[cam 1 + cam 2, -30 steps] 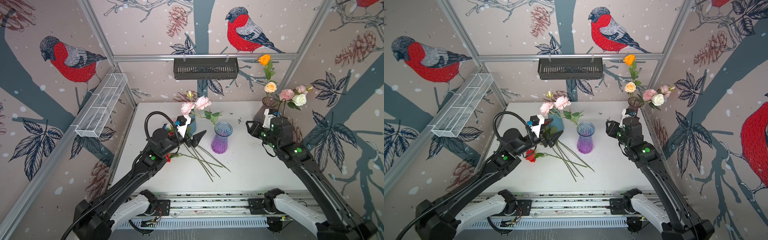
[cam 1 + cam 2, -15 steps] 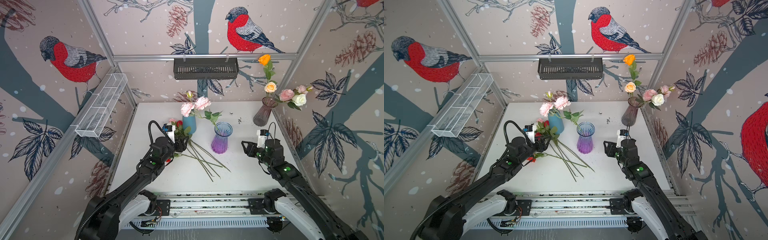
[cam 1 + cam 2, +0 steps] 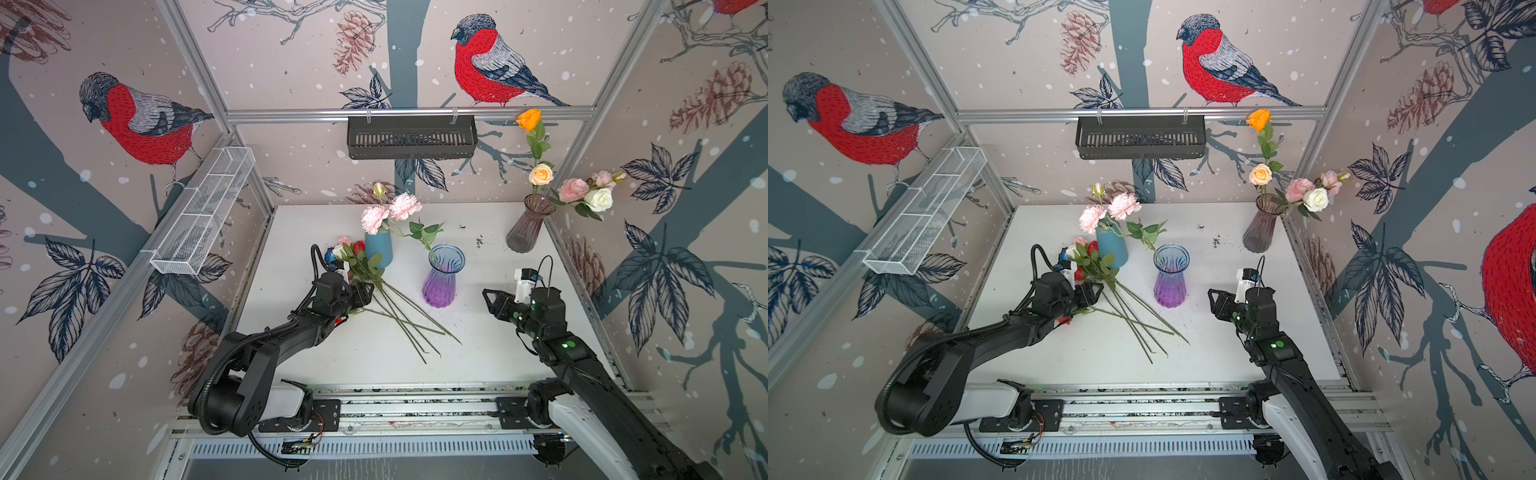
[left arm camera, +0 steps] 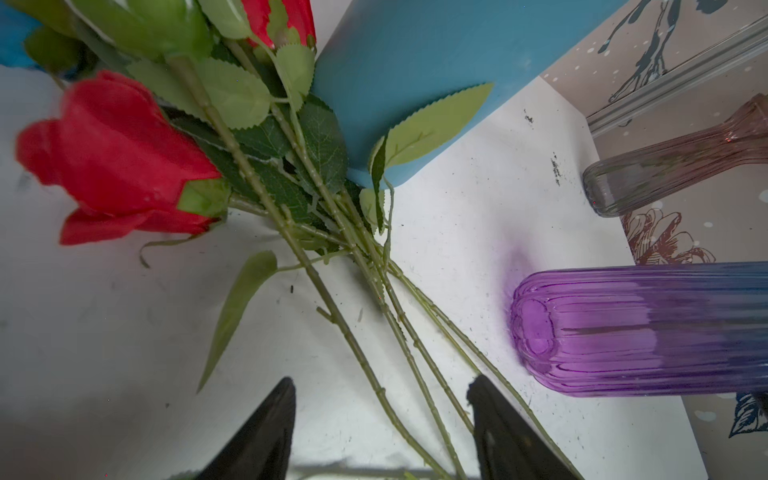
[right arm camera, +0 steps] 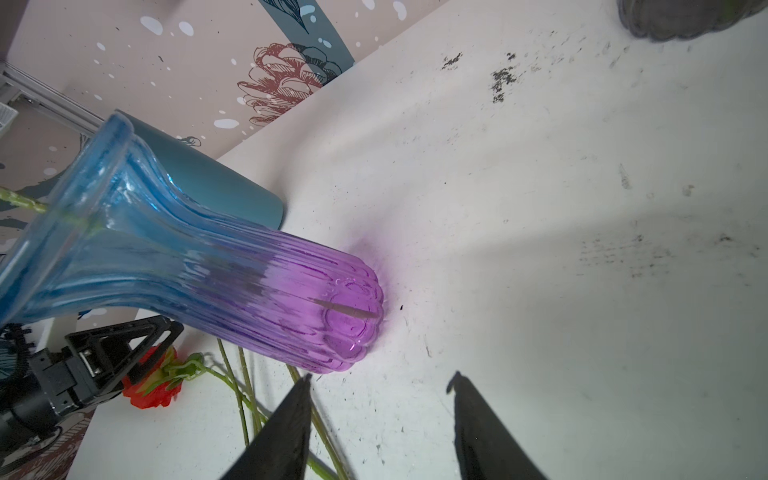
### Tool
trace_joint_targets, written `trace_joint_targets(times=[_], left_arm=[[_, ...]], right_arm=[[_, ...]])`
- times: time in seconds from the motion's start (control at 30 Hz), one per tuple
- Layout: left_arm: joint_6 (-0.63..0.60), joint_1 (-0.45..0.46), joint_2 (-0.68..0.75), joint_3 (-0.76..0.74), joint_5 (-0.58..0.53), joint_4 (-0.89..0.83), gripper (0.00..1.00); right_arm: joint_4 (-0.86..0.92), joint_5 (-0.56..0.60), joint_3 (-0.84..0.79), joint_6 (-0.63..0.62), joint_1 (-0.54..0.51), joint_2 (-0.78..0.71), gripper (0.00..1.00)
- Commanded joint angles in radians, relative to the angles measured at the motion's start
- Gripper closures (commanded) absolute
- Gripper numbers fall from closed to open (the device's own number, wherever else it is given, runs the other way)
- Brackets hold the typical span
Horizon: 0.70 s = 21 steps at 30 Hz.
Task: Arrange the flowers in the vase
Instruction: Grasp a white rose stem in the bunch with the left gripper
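Both top views, contents listed from the left wall across.

1. White wire basket point(image 3: 199, 212): hung on the left frame rail.
2. Left gripper point(image 3: 365, 292): low over the white table point(image 3: 478, 361), jaws parted. In the left wrist view the left gripper point(image 4: 380, 380) straddles several green stems without pinching them, so nothing is grasped.
3. Flowers point(image 3: 386, 299): a loose bundle lying flat on the table. The red, pink, white and blue heads are bunched beside the blue vase point(image 3: 379, 249), with leaves touching its side. The bare stems fan out toward the front right. One red rose point(image 4: 116, 158) lies beside the bundle, partly under the left arm.
4. Blue vase: upright, holding pink carnations point(image 3: 390, 212).
5. Black basket point(image 3: 411, 137): hooked on the back rail, near centre.
6. Purple-blue glass vase point(image 3: 442, 276): upright mid-table, just right of the fanned stems. One leafy stem leans in over its rim; which head it carries cannot be told.
7. Right gripper point(image 3: 490, 297): right of that vase and apart from it. The right wrist view shows the right gripper point(image 5: 382, 376) with jaws spread and nothing between them.
8. Smoky glass vase point(image 3: 524, 228): back right corner, holding orange, peach, pink and white roses point(image 3: 573, 191).
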<state>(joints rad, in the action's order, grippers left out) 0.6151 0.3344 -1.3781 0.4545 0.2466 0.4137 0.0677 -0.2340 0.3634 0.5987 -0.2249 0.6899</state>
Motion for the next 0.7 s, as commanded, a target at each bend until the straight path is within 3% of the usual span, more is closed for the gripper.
trace_joint_targets(times=[0.0, 0.23, 0.47, 0.67], left_arm=[[0.017, -0.011, -0.065, 0.033, 0.065, 0.04, 0.33], [0.042, -0.035, -0.225, 0.078, 0.186, 0.136, 0.37], [0.045, -0.057, -0.223, 0.081, 0.193, 0.168, 0.71], [0.011, -0.063, -0.154, 0.107, 0.175, 0.113, 0.88]], right_arm=[[-0.033, -0.048, 0.009, -0.003, 0.024, -0.003, 0.45], [-0.027, -0.073, 0.018, -0.008, 0.056, 0.002, 0.45], [-0.026, -0.075, 0.032, -0.013, 0.068, 0.009, 0.45], [-0.029, -0.089, 0.055, -0.011, 0.072, 0.04, 0.45]])
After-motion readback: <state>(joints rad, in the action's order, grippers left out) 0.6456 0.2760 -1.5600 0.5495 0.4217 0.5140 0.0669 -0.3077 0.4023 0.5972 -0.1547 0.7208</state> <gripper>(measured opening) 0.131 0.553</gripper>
